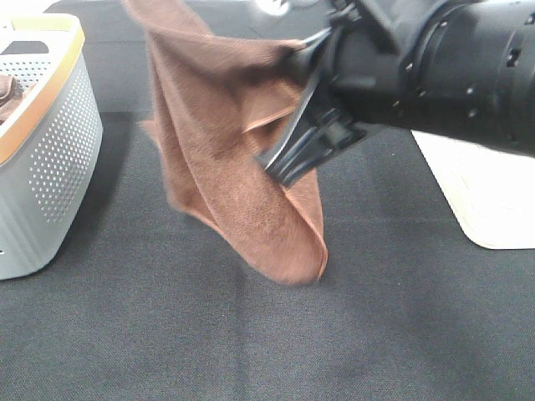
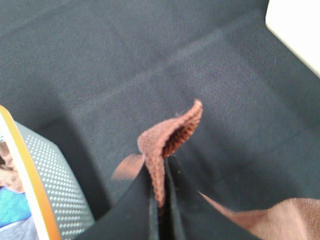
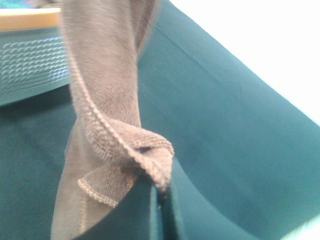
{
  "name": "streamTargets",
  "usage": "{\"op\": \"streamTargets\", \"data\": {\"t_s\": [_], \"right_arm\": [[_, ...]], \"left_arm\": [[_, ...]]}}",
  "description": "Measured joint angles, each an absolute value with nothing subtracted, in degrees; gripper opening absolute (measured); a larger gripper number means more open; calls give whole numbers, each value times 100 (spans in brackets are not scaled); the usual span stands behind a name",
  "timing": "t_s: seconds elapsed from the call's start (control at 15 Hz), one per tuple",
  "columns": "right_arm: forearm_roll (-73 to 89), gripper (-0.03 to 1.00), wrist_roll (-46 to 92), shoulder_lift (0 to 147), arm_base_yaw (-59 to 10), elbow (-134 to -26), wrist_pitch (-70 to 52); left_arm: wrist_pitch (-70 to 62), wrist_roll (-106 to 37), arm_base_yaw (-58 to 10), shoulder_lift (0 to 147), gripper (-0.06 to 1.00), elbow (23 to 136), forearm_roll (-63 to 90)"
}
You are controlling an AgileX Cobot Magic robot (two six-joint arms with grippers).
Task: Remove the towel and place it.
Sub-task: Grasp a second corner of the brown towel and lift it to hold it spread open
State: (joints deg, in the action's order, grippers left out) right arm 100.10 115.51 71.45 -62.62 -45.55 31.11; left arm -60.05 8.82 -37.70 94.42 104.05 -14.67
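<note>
Towel [image 1: 221, 167] hangs folded in air over black tabletop [image 1: 393, 317], near grey basket [image 1: 58, 159]. Held at two spots: left claw [image 2: 160, 192] pinching towel edge; right claw [image 3: 161, 192] pinching stitched hem.

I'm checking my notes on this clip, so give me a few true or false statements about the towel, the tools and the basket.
1. A grey basket stands left of the towel in the high view. True.
2. Both tools pinch the towel. True: the left tool and the right tool each clamp an edge.
3. The towel lies folded inside the basket. False: it hangs bunched over the dark table.
4. The left tool is open. False: it is shut on the towel.
</note>
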Motion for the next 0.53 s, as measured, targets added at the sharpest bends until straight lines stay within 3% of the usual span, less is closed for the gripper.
{"op": "streamTargets", "data": {"t_s": [0.27, 0.53], "right_arm": [[10004, 0, 11150, 7185, -6262, -4675, 2447], [10004, 0, 11866, 7191, -6262, -4801, 5317]], "left_arm": [[-6005, 877, -3770, 9442, 0, 10405, -1432], [-6005, 877, -3770, 9442, 0, 10405, -1197]]}}
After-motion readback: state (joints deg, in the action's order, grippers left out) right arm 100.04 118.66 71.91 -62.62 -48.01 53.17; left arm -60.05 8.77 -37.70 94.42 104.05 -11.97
